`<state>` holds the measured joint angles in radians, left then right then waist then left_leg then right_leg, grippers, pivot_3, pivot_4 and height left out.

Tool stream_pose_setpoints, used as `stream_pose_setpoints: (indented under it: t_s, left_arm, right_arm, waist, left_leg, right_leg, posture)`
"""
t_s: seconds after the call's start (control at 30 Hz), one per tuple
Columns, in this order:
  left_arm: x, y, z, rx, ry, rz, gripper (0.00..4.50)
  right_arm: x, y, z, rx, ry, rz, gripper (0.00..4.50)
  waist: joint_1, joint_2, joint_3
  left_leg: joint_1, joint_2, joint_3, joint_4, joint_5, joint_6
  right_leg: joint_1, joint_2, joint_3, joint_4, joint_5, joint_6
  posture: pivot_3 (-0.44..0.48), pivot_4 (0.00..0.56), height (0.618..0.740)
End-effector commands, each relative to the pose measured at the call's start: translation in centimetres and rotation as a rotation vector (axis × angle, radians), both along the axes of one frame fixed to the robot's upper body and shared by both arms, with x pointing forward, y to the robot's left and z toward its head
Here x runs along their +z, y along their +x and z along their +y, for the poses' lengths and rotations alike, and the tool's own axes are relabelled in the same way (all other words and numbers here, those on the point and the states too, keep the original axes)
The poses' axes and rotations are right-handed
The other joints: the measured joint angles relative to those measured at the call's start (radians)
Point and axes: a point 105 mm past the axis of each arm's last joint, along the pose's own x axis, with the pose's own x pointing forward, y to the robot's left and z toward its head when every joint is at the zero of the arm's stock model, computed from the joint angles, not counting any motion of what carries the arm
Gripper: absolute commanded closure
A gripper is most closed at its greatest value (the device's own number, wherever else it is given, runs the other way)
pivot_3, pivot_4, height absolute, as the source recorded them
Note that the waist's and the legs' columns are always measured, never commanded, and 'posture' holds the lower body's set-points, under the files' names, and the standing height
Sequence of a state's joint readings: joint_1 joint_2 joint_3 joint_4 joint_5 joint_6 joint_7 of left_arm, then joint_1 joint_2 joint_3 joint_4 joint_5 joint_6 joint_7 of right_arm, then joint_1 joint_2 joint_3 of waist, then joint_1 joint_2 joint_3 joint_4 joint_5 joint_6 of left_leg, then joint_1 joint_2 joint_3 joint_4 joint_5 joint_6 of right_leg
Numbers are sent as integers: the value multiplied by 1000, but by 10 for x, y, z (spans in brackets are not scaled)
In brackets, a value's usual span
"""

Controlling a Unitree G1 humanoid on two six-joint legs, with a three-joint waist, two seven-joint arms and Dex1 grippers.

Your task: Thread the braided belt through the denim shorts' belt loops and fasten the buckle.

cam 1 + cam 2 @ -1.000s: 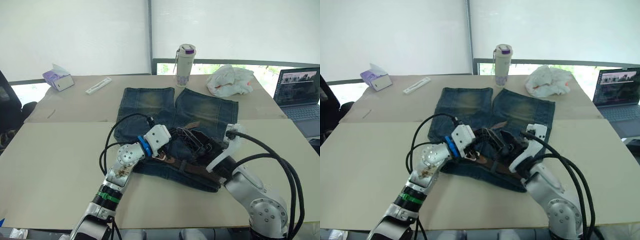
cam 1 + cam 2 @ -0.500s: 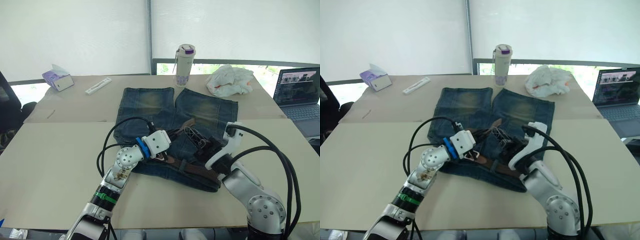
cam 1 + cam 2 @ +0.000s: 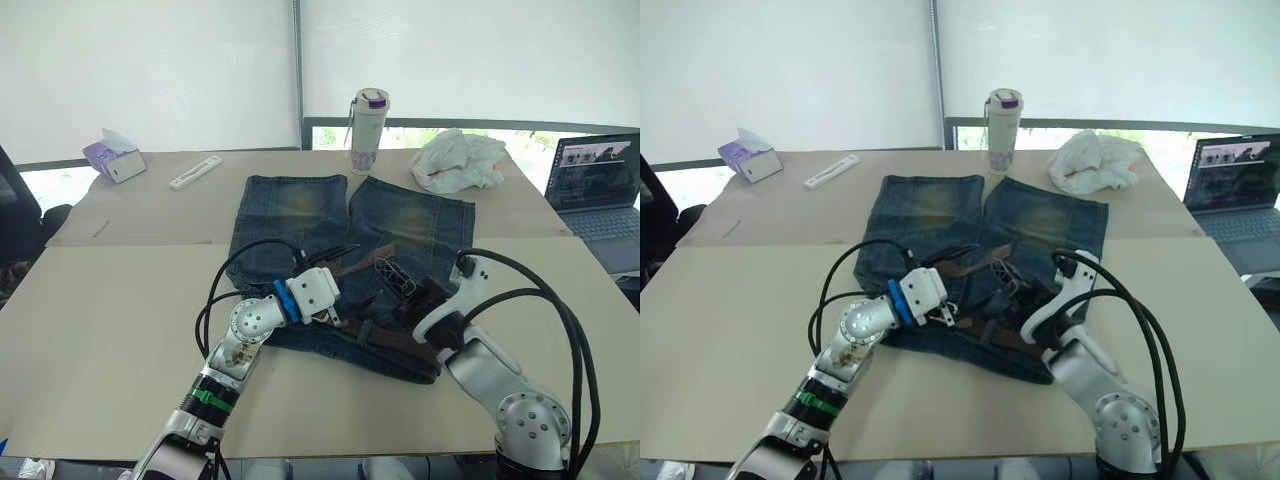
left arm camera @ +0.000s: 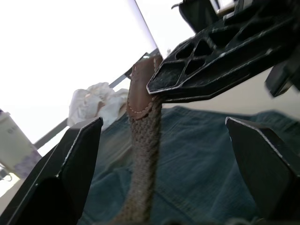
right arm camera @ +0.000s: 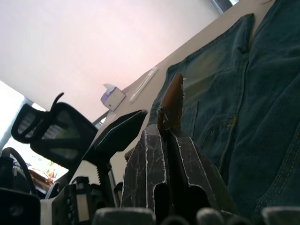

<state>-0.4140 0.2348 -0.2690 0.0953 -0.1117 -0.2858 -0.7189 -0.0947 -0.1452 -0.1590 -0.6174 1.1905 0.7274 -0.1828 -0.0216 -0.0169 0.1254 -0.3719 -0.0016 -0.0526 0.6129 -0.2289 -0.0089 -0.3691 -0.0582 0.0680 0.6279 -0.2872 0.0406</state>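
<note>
Two grippers meet over the denim shorts (image 3: 300, 215): right gripper (image 5: 169, 140) clamps the braided belt (image 4: 143, 154) tip, pointing twelve o'clock between the left gripper's (image 3: 335, 262) parted jaws.

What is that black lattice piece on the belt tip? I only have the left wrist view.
Observer: That is a finger of the right gripper. It is shut on the leather tip of the braided belt and holds the tip raised above the denim shorts.
Operator: Where does the rest of the strap run?
Observer: It lies along the waistband, on the side of the shorts nearest the robot. I cannot tell if it passes through any loops.
Operator: Is my left gripper holding anything?
Observer: No. The left gripper is open over the shorts, with the strap rising between its fingers.
</note>
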Motion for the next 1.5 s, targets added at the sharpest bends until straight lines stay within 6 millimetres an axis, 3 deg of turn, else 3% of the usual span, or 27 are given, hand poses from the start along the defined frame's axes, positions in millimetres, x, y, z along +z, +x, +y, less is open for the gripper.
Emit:
stream_pose_setpoints:
  t_s: [0.03,0.2,0.33,0.43,0.57,0.7,0.93,1.07,1.17,1.27,1.5]
  left_arm:
    - [27,-9,17,-63,-117,63,45]
    - [33,-29,43,-168,-168,225,45]
    - [39,-23,74,-109,-279,353,45]
    - [31,2,105,49,-362,477,45]
    - [10,29,132,214,-372,589,45]
    - [-3,36,135,198,-238,609,45]
    - [-14,53,133,163,119,426,45]
    - [-13,45,124,-13,145,491,45]
    - [-13,38,121,-132,183,538,45]
    - [-11,40,117,-202,214,565,867]
    - [-10,55,92,-273,280,519,4228]
  right_arm:
    - [4,-5,-27,-88,82,-34,4500]
    - [-18,-22,-48,-135,65,33,4500]
    - [-27,-38,-58,-109,45,50,4500]
    - [-32,-57,-58,-12,5,48,4500]
    - [-40,-70,-54,92,-82,59,4500]
    - [-54,-74,-52,150,-185,90,4500]
    - [-65,-60,-84,75,-381,92,4500]
    - [-62,-64,-99,103,-446,92,4500]
    - [-57,-66,-99,148,-440,79,4500]
    - [-56,-64,-102,161,-448,77,4500]
    - [-53,-54,-99,185,-464,61,4500]
  waist:
    - [-1,0,0]
    - [-6,3,1]
    - [-12,4,1]
    - [-15,4,1]
    - [-15,4,2]
    - [-15,2,3]
    - [5,1,3]
    - [9,1,3]
    - [9,1,3]
    - [8,0,4]
    - [8,0,4]
  left_leg:
    - [0,0,0,0,0,0]
    - [0,1,0,0,0,0]
    - [1,1,0,0,0,1]
    - [1,1,0,0,0,1]
    - [1,0,0,0,0,1]
    - [1,-1,1,0,0,1]
    - [1,-2,3,0,0,0]
    - [-1,-2,4,0,0,1]
    - [-1,-1,4,0,0,1]
    - [-1,-1,5,2,0,1]
    - [-3,-2,7,2,0,1]
  right_leg:
    - [0,0,0,0,0,0]
    - [0,0,0,0,0,0]
    - [0,0,0,0,0,0]
    - [0,0,0,0,-2,3]
    - [1,1,0,0,-4,7]
    - [1,1,0,0,-4,7]
    - [1,2,0,-2,-2,2]
    - [0,1,0,-3,-1,0]
    - [1,1,-1,-3,0,0]
    - [1,2,-2,-2,-1,1]
    - [1,2,-2,-2,-1,1]
  posture:
    - [0,150,740]
    - [0,150,740]
    - [0,150,740]
    - [0,150,740]
    - [0,150,740]
    - [0,150,740]
    - [0,150,740]
    - [0,150,740]
    - [0,150,740]
    - [0,150,740]
    - [0,150,740]
